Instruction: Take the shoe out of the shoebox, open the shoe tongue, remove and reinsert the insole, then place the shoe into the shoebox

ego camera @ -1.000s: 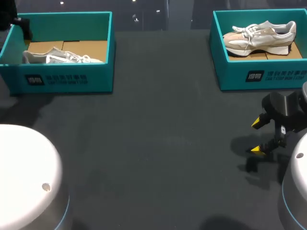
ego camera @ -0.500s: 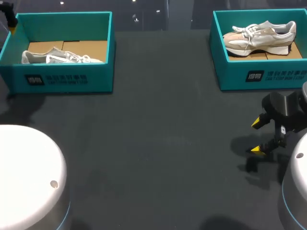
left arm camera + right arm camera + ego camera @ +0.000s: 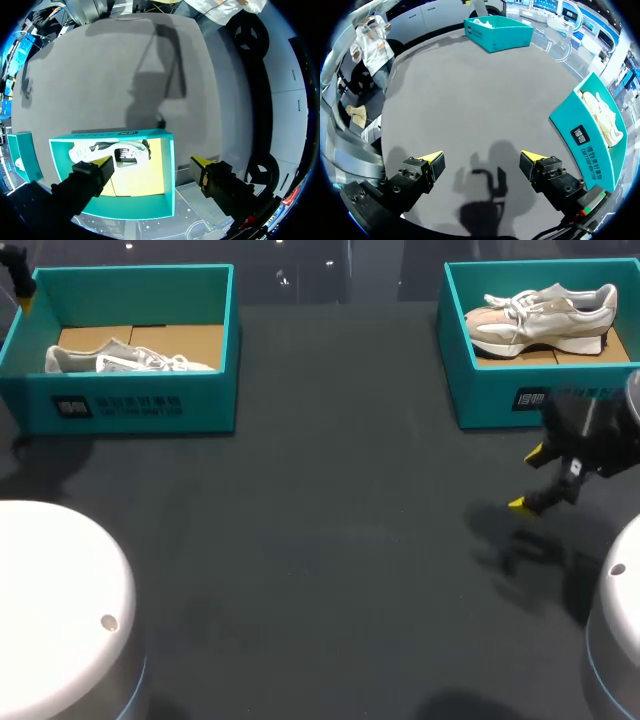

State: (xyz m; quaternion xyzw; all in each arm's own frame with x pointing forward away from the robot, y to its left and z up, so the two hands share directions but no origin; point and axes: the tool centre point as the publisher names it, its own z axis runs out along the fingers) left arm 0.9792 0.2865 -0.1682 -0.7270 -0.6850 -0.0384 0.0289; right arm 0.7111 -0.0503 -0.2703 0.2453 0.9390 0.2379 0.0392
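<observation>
Right end effector (image 3: 528, 478) — spread wide — near right shoebox (image 3: 490, 390)

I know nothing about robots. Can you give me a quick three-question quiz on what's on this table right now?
1. True or false: the right gripper is shut on a shoe.
2. How many shoes lie in each teal box, the left shoebox and the right shoebox? A: none. B: one. C: two.
3. Fill in: the left gripper hovers open by the ___ shoebox.
Key: 1 false, it is open and empty over the bare table. 2 B: left shoe, right shoe. 3 left.
</observation>
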